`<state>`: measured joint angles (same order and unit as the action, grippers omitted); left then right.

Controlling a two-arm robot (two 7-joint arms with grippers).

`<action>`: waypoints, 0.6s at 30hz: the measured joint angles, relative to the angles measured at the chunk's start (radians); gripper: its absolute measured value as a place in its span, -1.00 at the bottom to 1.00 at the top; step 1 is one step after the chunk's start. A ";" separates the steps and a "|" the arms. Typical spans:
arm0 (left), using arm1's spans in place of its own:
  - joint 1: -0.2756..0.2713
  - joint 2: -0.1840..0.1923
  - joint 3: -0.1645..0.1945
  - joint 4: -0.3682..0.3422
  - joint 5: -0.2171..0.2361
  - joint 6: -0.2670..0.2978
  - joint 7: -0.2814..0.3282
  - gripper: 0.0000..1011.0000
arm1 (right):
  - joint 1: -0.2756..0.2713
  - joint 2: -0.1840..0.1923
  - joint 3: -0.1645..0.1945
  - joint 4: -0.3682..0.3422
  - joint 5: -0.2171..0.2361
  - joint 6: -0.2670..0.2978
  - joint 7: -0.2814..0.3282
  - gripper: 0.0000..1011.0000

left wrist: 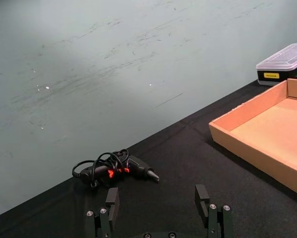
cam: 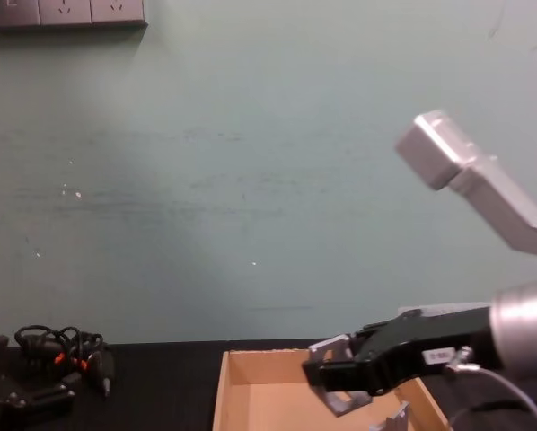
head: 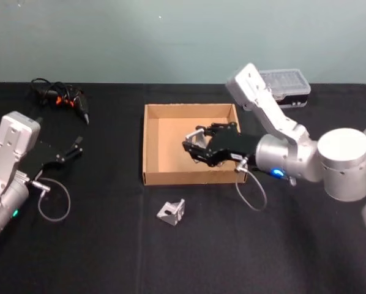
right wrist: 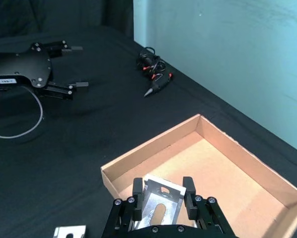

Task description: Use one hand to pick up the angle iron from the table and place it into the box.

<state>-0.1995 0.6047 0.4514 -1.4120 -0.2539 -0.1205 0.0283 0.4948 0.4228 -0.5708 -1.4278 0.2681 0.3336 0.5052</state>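
I note a black corded tool [head: 63, 98] with orange marks lying beyond the left gripper [head: 79, 146], apart from it. A small black case [head: 285, 89] with a clear lid sits beyond the right gripper [head: 192, 144], off to its right.

Above the box [head: 151, 147], the right gripper [head: 194, 146] clamping an angle iron [right wrist: 161, 201] takes up the right half; the left half is free. A second angle iron [head: 171, 212] lies just before the box, with bare table [head: 109, 245] to the box's left.
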 joint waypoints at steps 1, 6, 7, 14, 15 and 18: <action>0.000 0.000 0.000 0.000 0.000 0.000 0.000 0.98 | 0.019 -0.014 -0.010 0.028 -0.007 0.000 0.008 -0.04; 0.000 0.000 0.000 0.000 0.000 0.000 0.000 0.98 | 0.070 -0.052 -0.033 0.112 -0.026 -0.006 0.025 -0.04; 0.000 0.000 0.000 0.000 0.000 0.000 0.000 0.98 | 0.086 -0.065 -0.039 0.141 -0.032 -0.009 0.029 -0.04; 0.000 0.000 0.000 0.000 0.000 0.000 0.000 0.98 | 0.132 -0.108 -0.056 0.240 -0.055 -0.022 0.040 -0.04; 0.000 0.000 0.000 0.000 0.000 0.000 0.000 0.98 | 0.135 -0.111 -0.057 0.250 -0.057 -0.023 0.041 -0.04; 0.000 0.000 0.000 0.000 0.000 0.000 0.000 0.98 | 0.145 -0.123 -0.062 0.278 -0.065 -0.029 0.047 -0.04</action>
<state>-0.1995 0.6047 0.4514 -1.4120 -0.2539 -0.1206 0.0283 0.6402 0.3001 -0.6325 -1.1495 0.2030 0.3051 0.5518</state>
